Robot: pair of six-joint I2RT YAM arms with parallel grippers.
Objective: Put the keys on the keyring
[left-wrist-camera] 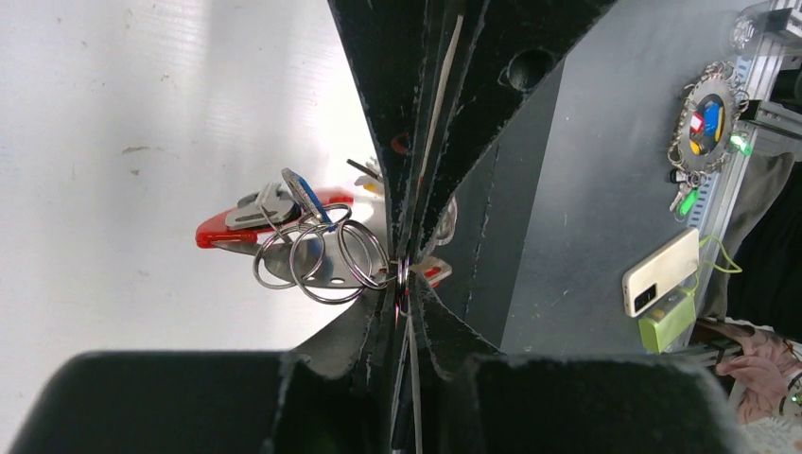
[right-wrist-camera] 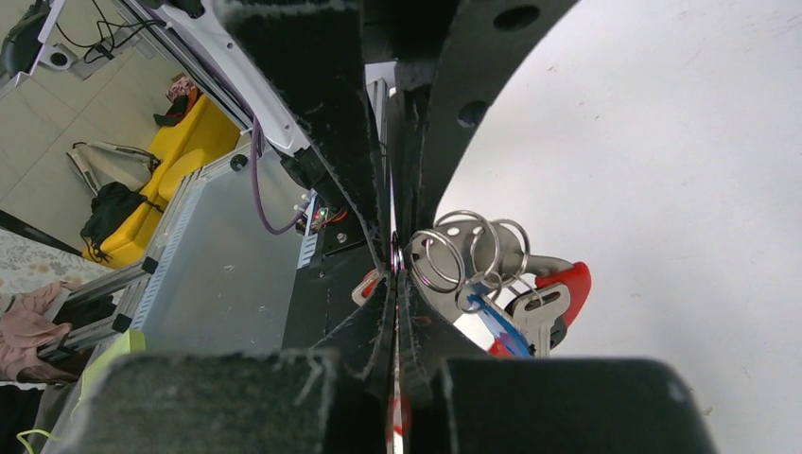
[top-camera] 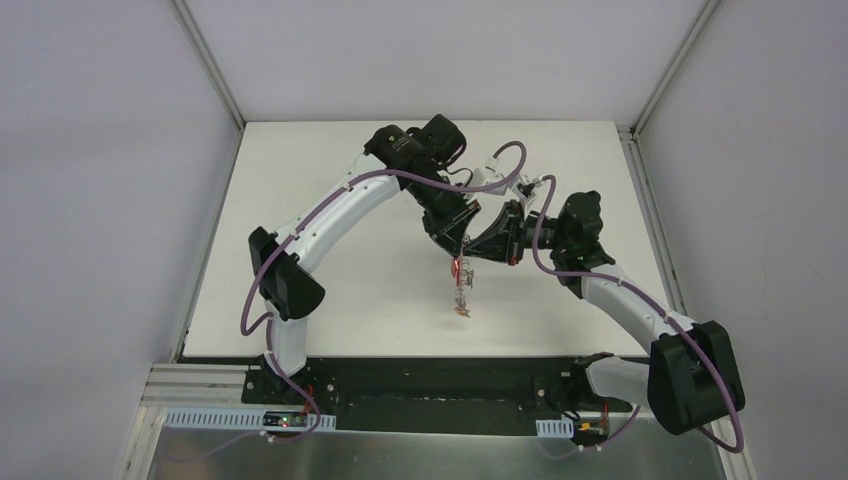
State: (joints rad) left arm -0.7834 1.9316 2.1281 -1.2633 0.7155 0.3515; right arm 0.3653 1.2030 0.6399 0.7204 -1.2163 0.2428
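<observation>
The keyring (top-camera: 461, 285) hangs below both grippers over the middle of the white table (top-camera: 330, 250). In the left wrist view it shows as several grey rings (left-wrist-camera: 317, 255) on a grey metal plate (left-wrist-camera: 232, 229), with a blue-headed key (left-wrist-camera: 307, 197) and a silver key (left-wrist-camera: 260, 206) on it. My left gripper (left-wrist-camera: 405, 307) is slightly open at one ring, seen edge-on. My right gripper (right-wrist-camera: 393, 284) meets it tip to tip, shut on the thin wire of a ring. The rings (right-wrist-camera: 463, 251) and the plate (right-wrist-camera: 567, 279) also show in the right wrist view.
Both arms cross above the table's middle, the left gripper (top-camera: 460, 232) against the right gripper (top-camera: 480, 246). Grey walls and metal rails stand at the table's sides. Off the table, a grey surface holds a second bunch of keys (left-wrist-camera: 707, 118), a white phone (left-wrist-camera: 660, 272) and a green box (left-wrist-camera: 667, 320).
</observation>
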